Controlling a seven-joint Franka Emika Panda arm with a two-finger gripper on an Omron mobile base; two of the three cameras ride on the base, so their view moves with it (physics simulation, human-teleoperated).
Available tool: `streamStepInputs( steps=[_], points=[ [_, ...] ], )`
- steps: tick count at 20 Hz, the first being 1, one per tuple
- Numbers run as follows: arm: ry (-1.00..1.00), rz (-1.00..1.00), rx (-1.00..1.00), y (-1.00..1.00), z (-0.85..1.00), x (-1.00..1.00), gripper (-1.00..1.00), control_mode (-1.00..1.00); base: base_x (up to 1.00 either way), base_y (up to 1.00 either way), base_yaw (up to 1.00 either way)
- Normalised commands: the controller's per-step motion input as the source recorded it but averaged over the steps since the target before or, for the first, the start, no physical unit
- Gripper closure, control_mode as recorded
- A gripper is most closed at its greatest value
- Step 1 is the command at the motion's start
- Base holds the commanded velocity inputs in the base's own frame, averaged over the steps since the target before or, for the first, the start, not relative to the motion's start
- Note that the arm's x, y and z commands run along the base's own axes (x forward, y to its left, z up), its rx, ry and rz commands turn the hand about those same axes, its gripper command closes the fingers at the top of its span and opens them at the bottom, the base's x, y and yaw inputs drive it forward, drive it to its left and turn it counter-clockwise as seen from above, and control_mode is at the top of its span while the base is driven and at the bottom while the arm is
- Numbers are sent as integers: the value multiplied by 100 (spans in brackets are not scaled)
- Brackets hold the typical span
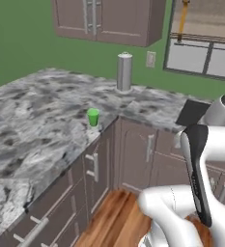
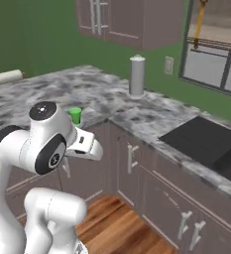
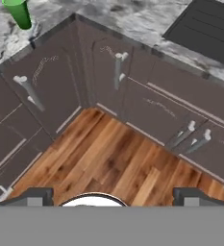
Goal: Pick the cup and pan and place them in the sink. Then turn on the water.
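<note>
Claw [image 3: 112,194] spread wide and empty, well short of cup [image 3: 18,12]: likely light, rigid, slick; best pinched across mid-wall.

The white arm folds up from its base, elbow bent, with the forearm reaching forward and the hand tipped downward. The gripper [image 3: 112,194] hangs in the air with its jaws spread wide; the two dark fingertips [image 3: 36,196] stand far apart, nothing between them and touching nothing.

Base pair flanking — shared counter [image 1: 36,111] corner
</note>
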Motion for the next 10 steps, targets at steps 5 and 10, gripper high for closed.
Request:
streamStepInputs(
  steps=[5,10],
  points=[
    [0,0,0,0,0,0,-100,100,32,50,39],
    [0,0,0,0,0,0,-100,100,63,3,22]
  ],
)
